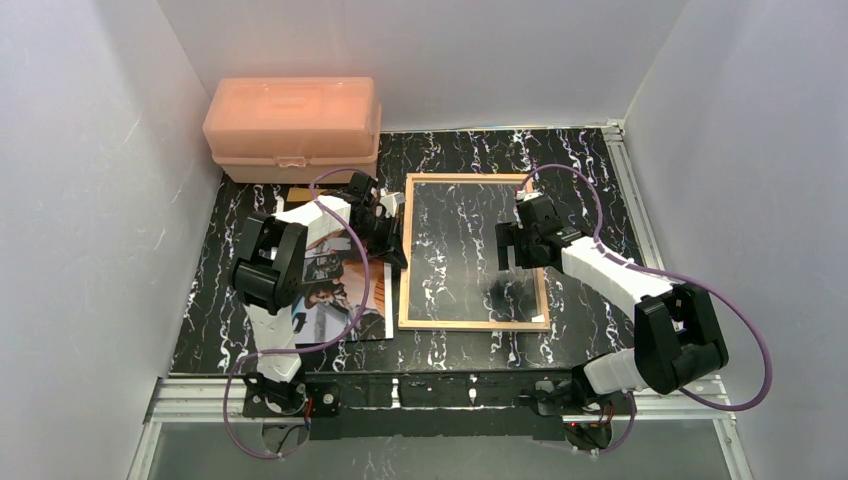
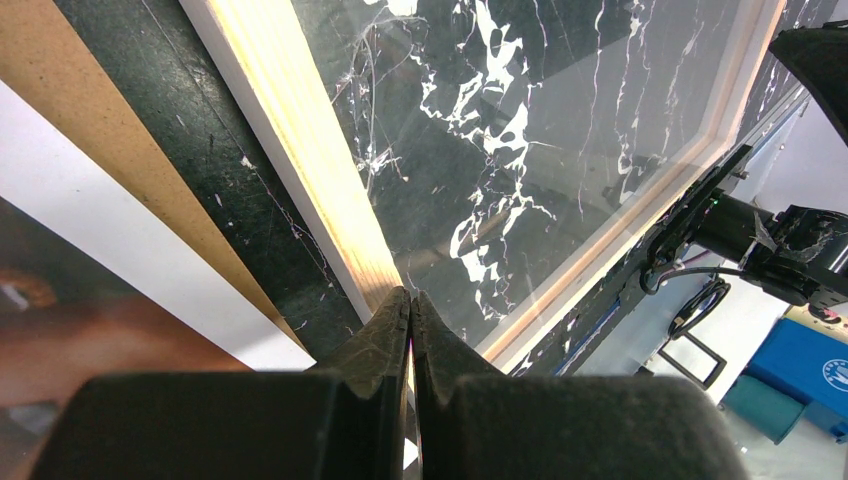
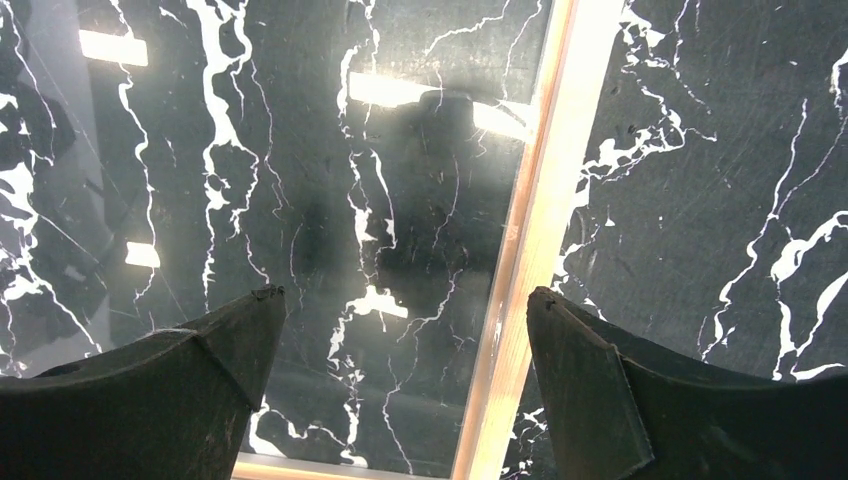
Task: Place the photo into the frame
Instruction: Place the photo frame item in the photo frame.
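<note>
The frame (image 1: 470,324) lies flat in the middle of the table, tan wood back up, with the marble top showing through its clear pane (image 2: 520,150). The photo (image 1: 335,290) lies picture side up to the left of it, partly under my left arm. Its white border and orange-brown picture (image 2: 90,340) show in the left wrist view. My left gripper (image 1: 397,250) is shut with nothing in it, and its tips (image 2: 411,296) are at the frame's left rail (image 2: 310,150). My right gripper (image 1: 522,258) hangs open over the frame's right side. Its fingers (image 3: 400,300) straddle the right rail (image 3: 545,180).
A pink plastic box (image 1: 292,128) stands at the back left against the wall. A brown backing board (image 2: 60,90) lies under the photo, and its edge sticks out toward the frame. White walls close in the table on three sides.
</note>
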You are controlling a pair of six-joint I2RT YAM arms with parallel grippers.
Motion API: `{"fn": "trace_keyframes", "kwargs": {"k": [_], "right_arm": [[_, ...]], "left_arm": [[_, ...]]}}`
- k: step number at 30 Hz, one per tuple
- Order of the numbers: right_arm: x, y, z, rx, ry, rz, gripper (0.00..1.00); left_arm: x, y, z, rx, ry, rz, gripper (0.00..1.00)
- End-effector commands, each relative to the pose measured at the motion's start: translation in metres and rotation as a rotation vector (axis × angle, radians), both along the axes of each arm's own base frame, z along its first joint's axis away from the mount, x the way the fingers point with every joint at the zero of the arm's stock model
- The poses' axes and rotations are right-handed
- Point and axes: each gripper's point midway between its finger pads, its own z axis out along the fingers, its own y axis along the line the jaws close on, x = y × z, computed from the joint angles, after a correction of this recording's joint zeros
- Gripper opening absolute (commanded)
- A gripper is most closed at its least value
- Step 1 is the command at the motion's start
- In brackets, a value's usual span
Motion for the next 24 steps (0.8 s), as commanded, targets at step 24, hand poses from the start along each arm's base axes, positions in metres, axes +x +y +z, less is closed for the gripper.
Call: {"fn": "trace_keyframes", "kwargs": {"k": [24], "right_arm": [[-0.008,-0.002,0.004,0.065,-0.032,-0.113,0.72]], "left_arm": [[0.000,-0.002,0.040,-0.038,-0.040,-0.028,0.00]]}}
